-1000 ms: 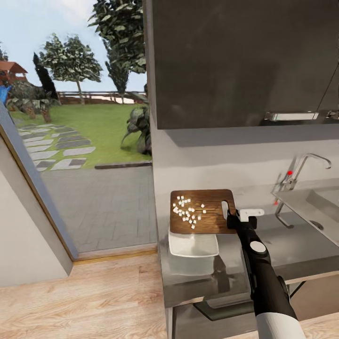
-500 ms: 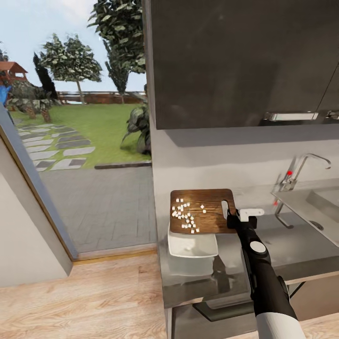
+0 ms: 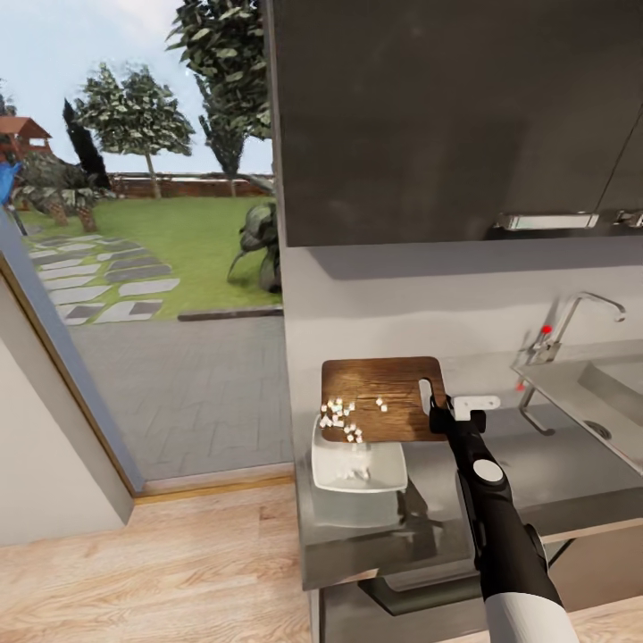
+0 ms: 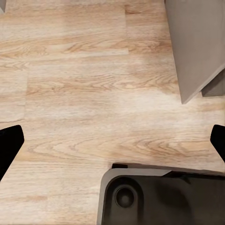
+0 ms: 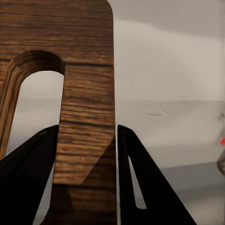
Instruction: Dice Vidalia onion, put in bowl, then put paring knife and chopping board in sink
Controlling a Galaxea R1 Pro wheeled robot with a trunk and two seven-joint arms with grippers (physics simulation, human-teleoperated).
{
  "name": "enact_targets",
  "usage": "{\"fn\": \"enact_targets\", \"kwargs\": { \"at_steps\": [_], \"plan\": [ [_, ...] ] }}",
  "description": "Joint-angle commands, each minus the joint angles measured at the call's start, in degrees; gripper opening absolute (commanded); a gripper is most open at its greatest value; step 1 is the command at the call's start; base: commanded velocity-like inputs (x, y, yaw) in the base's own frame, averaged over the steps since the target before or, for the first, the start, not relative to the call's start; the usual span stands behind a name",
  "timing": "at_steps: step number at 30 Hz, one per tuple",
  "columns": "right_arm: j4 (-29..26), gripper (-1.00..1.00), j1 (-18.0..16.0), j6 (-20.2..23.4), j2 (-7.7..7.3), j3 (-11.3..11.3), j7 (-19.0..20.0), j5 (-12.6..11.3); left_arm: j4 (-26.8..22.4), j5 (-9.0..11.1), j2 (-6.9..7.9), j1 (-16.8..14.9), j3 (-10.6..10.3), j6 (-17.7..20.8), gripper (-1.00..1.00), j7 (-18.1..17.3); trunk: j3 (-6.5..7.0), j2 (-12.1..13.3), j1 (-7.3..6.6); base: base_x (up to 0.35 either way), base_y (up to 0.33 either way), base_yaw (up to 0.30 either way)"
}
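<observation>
Brown wooden chopping board point(image 3: 382, 399) was clamped in my right gripper point(image 3: 438, 416) at the strip beside its handle slot. In the right wrist view both fingers point(image 5: 140, 187) sat closed against that strip of board point(image 5: 86, 117), one on each side. Board was held up off the countertop point(image 3: 554, 464), tipped down toward its near-left corner, with its near-left part over the white bowl point(image 3: 357, 464).

Diced onion point(image 3: 344, 420) was bunched at the board's low left edge, a couple of bits further right on the wood. A few pale bits showed inside the bowl, below that edge. Bowl sat on the countertop near its left end, just in front of the board.

Sink point(image 3: 589, 393) was off to the right, chrome tap point(image 3: 572, 321) with its red knob behind it. A small red spot showed near the sink's left rim; too small to tell what it was. Dark wall cabinets point(image 3: 446, 116) hung above.

My left gripper point(image 4: 112, 140) hung over pale wood floor point(image 4: 84, 84), fingertips point(image 4: 9, 140) wide apart at the two edges of the left wrist view, nothing between them. Part of my dark base point(image 4: 159, 197) was below it.
</observation>
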Motion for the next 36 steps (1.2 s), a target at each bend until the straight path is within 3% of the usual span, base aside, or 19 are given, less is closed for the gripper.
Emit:
{"fn": "enact_targets", "kwargs": {
  "at_steps": [1, 36],
  "plan": [
    [-0.1, -1.00, 0.0, 0.2, 0.08, -0.2, 0.5, 0.6, -0.1, 0.3, 0.02, 0.0, -0.1, -0.1, 1.00, 0.1, -0.11, -0.1, 0.04, 0.000, -0.066, 0.000],
    [-0.3, -1.00, 0.0, 0.8, 0.31, -0.1, 0.2, 0.7, -0.1, 0.3, 0.02, 0.0, -0.2, -0.1, 1.00, 0.1, -0.11, -0.1, 0.04, -0.001, -0.020, 0.000]
  ]
}}
